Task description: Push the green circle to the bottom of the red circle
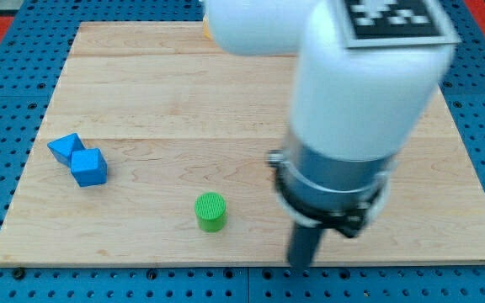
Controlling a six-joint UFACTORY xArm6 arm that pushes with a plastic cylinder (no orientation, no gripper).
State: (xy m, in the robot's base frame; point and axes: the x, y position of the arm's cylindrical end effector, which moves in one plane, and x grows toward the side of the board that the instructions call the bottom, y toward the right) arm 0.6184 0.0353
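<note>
- blue blocks (pixel 79 157): two, touching each other, at the view's left on the wooden board (pixel 150 93); shapes hard to tell, upper one wedge-like, lower one cube-like
- green circle (pixel 210 211): short upright cylinder, low on the board, left of centre, well apart from the blue pair
- my tip (pixel 300 264): bare dark rod, holds nothing, near the board's bottom edge, to the right of the green circle & a bit lower, not touching it
- arm (pixel 360 93): big white & grey body above the rod, hides the board's upper right
</note>
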